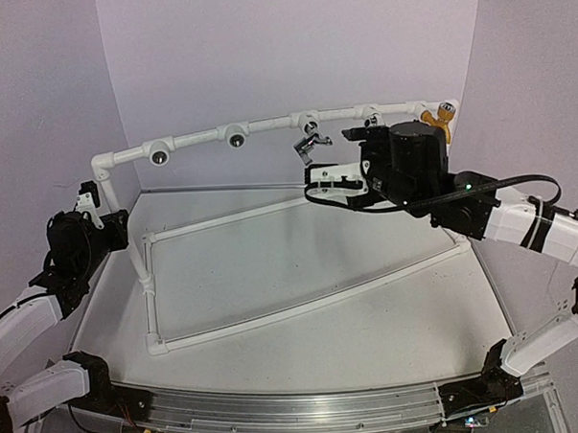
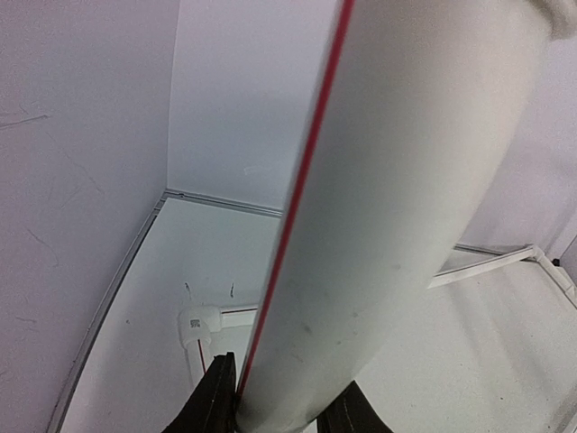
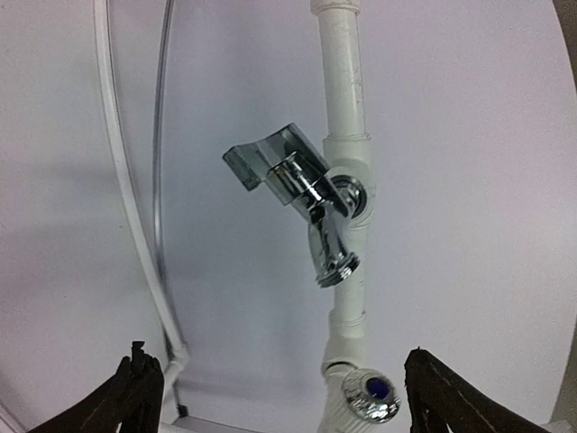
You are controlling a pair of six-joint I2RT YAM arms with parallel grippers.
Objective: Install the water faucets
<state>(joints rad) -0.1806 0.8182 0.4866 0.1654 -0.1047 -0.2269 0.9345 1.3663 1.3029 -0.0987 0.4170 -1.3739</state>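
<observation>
The silver-grey faucet (image 1: 308,139) sits in a tee on the upper rail of the white pipe frame (image 1: 266,127); in the right wrist view this faucet (image 3: 302,194) hangs spout down. A white faucet (image 1: 371,119) with a chrome, blue-dotted cap (image 3: 370,397) sits further right on the rail. The orange-yellow faucet (image 1: 438,120) is at the rail's right end. My right gripper (image 1: 330,167) (image 3: 288,397) is open and empty, just in front of the silver faucet, not touching it. My left gripper (image 1: 99,208) (image 2: 279,406) is shut on the frame's left upright post (image 2: 397,180).
Two tee fittings (image 1: 158,156) (image 1: 235,137) with dark round holes stand on the left part of the rail. The frame's base pipes (image 1: 303,310) lie across the table. Lilac walls close in the back and both sides.
</observation>
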